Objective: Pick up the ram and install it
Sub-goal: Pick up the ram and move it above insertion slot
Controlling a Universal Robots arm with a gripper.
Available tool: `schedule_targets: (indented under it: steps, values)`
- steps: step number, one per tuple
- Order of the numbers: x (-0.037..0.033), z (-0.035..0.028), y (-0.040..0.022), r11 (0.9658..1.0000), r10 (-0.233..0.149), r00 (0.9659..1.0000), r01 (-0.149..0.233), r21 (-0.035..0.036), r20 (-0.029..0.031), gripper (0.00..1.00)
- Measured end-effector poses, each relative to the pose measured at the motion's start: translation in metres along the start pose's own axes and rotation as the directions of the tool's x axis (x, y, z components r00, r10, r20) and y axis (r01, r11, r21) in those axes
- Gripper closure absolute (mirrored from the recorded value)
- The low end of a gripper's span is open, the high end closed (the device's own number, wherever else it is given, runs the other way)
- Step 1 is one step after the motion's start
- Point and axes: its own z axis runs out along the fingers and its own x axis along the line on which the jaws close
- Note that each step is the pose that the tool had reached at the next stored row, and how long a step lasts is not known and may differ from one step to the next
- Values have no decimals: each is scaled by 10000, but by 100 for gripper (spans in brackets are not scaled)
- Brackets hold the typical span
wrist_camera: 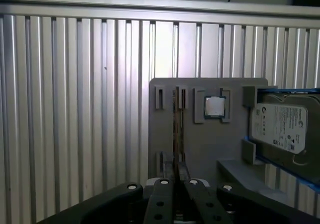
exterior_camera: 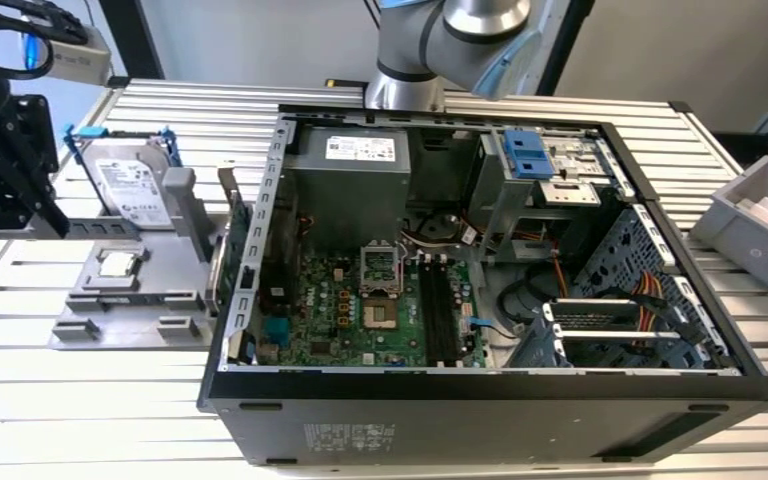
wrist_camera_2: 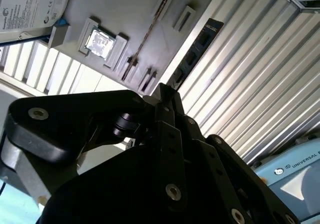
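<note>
**Gripper holding a ram stick above the holder**

Nearest the wrist cameras is the gripper, hovering over the grey holder plate. It is closed on a ram stick.

Just beyond it in the first wrist view, another ram stick stands on edge in the plate's slotted posts. It shows as a thin dark line running straight out from the gripper's middle, so the two look aligned along the stick's length. Beside the ram on the plate a processor chip lies in a square pocket. Past that is a hard drive in a blue frame.

The plate rests on the ribbed metal bench. Farthest off, in the exterior view, the open computer case sits to the exterior view's right of the plate. Its black memory slots look unfilled, so the ram is not yet installed.

The step in hand looks like carrying the picked stick to the case to install it. To do it well:
- Keep the stick lined up with its memory slot and bring it down plumb.
- Keep hold of the stick across its flat faces, and carry it clear of the case's rim.
- Grip gently enough to spare the chips.
- Keep the wrist square so the ram stays upright and does not bind in its slots.
</note>
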Motion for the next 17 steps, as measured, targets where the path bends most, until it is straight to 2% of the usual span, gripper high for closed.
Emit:
schedule_targets:
  steps: [7, 17]
  values:
    - [-4, -51, 0, 10000, 1, 10000, -1, 1, 0, 100]
    - [-5, -62, 0, 10000, 1, 10000, -1, 0, -2, 100]
